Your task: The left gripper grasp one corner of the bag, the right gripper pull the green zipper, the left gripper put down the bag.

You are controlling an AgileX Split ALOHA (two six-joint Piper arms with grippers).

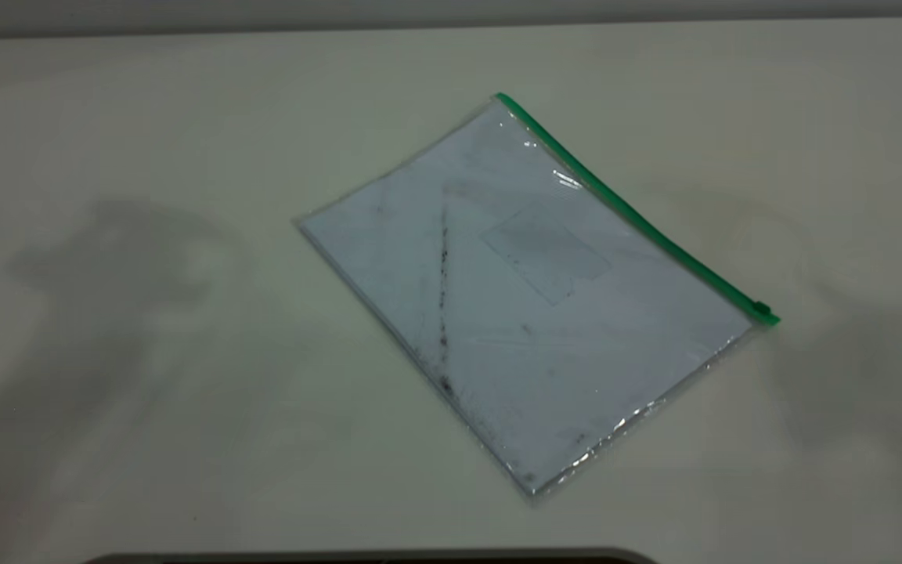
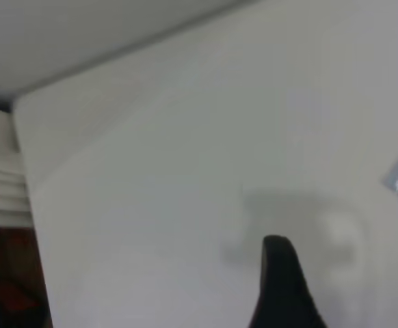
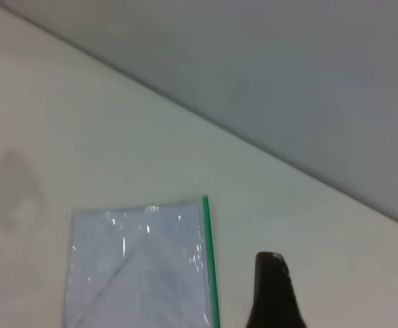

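Clear plastic, the bag (image 1: 529, 290) lay flat and skewed on the pale bench (image 1: 146, 392), right of the middle, with white paper inside, a dark smudged streak (image 1: 443, 298) and a small clear pocket (image 1: 549, 252) showing through. Its green zipper (image 1: 631, 211) ran along the far-right edge, the slider tab (image 1: 763, 310) at the nearer right end and the other green corner (image 1: 503, 99) pointing far. Nothing lay on or against the bag; only one dark finger of the left tool (image 2: 284, 287) and of the right tool (image 3: 274, 290) showed in each wrist view, both above bare bench and apart from the bag, so I cannot tell their state.
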